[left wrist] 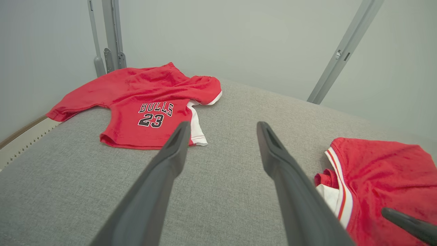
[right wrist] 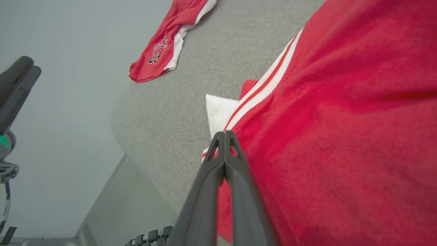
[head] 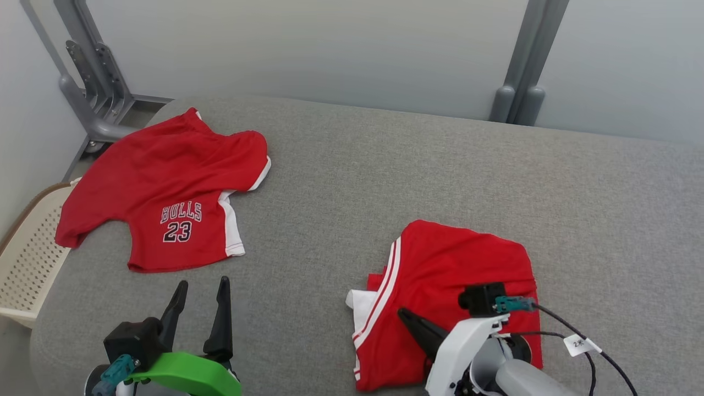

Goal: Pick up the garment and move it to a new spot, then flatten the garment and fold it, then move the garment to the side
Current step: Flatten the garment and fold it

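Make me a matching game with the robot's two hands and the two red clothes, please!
Things:
1. left hand
2. right hand
3. BULLS 23 garment
4. striped garment

States:
A. folded, near right of the grey surface
B. fingers spread apart
C. spread out, far left of the grey surface
D. fingers pressed together

Pairs: 1-B, 2-D, 3-C, 4-A
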